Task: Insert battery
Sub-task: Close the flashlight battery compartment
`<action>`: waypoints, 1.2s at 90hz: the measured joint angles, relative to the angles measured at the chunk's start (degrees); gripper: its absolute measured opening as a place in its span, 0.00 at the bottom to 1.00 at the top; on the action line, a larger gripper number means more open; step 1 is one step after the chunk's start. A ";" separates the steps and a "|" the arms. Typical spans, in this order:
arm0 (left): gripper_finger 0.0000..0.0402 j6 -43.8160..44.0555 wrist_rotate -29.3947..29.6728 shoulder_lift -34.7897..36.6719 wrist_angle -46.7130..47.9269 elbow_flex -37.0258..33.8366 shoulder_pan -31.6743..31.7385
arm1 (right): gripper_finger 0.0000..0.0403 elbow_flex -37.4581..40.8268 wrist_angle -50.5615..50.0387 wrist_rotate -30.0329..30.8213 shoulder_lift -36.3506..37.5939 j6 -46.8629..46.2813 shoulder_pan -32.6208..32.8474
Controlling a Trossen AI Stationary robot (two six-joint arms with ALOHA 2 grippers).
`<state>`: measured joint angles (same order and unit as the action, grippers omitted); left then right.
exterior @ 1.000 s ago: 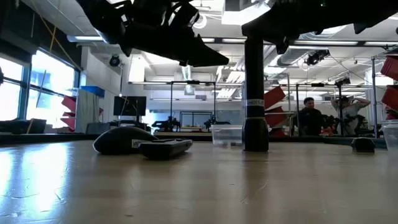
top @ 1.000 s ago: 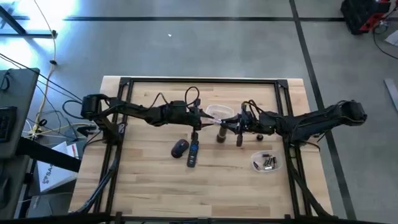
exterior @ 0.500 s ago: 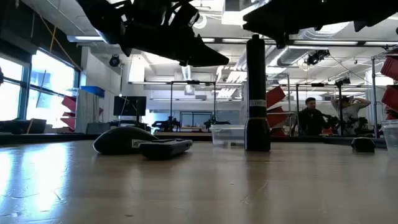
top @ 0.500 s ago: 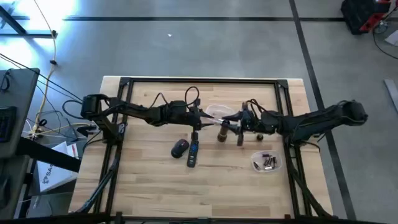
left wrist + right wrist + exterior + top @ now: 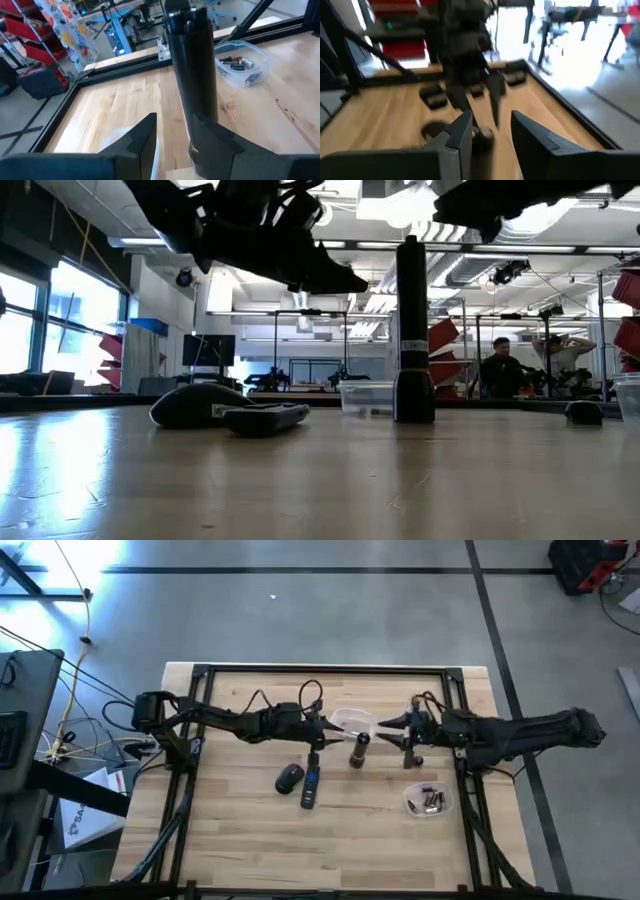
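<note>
A black flashlight [image 5: 413,330] stands upright on its base near the table's middle, also in the high view [image 5: 358,747]. Loose batteries lie in a small clear tub [image 5: 428,802] [image 5: 242,62] toward the near right. My left gripper [image 5: 317,738] [image 5: 180,137] hovers open just left of the flashlight, which rises beyond its fingers, apart from them. My right gripper [image 5: 405,733] [image 5: 492,135] hangs open to the flashlight's right, clear of it. The flashlight's top [image 5: 482,134] shows low between its fingers.
A dark mouse [image 5: 289,777] and a black remote [image 5: 311,786] lie near-left of the flashlight. An empty clear tub [image 5: 350,721] sits just beyond it. A black frame [image 5: 320,670] runs along the table's edges. Bare wood stretches along the near side.
My right gripper has drawn away from the flashlight's top toward the table's right edge and risen a little. The flashlight stays upright on the table where it was.
</note>
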<state>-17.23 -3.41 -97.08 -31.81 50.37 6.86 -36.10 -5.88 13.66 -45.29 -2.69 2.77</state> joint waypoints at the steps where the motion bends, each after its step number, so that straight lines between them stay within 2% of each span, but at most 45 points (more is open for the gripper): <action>1: 0.28 0.00 0.07 0.00 0.00 0.00 0.01 | 0.25 -0.68 -1.90 0.02 0.13 -0.02 -0.10; 10: 0.28 0.08 0.66 0.00 -0.07 0.00 0.02 | 0.25 -7.14 -18.64 0.07 -0.44 -1.50 -1.31; 22: 0.28 1.97 1.20 1.15 2.44 0.00 -0.33 | 0.26 -13.90 -37.42 -0.64 -4.74 -6.15 -3.24; 36: 0.28 2.86 1.62 3.90 8.13 0.00 -1.65 | 0.33 -16.12 -50.79 -4.55 -10.50 -12.38 -4.55; 55: 0.28 6.48 7.02 6.47 16.62 0.02 -4.48 | 0.48 -13.29 -55.73 -7.60 -14.85 -18.36 -7.67; 64: 0.28 9.16 7.92 6.43 20.40 0.00 -6.06 | 0.52 -10.82 -56.00 -9.87 -16.06 -22.71 -10.80; 80: 0.28 14.00 8.71 6.34 25.79 -0.04 -9.57 | 0.52 -5.02 -55.22 -11.27 -17.77 -38.18 -15.88; 92: 0.28 14.23 8.87 6.34 27.15 -0.04 -12.44 | 0.51 -1.32 -52.94 -16.20 -18.53 -44.80 -17.09; 108: 0.28 14.19 9.12 6.34 27.77 -0.07 -15.76 | 0.51 1.23 -50.49 -16.71 -18.52 -51.04 -16.57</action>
<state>-3.05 5.70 -90.74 -4.05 50.30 -8.90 -34.87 -56.37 -3.05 -63.81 -53.73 -13.81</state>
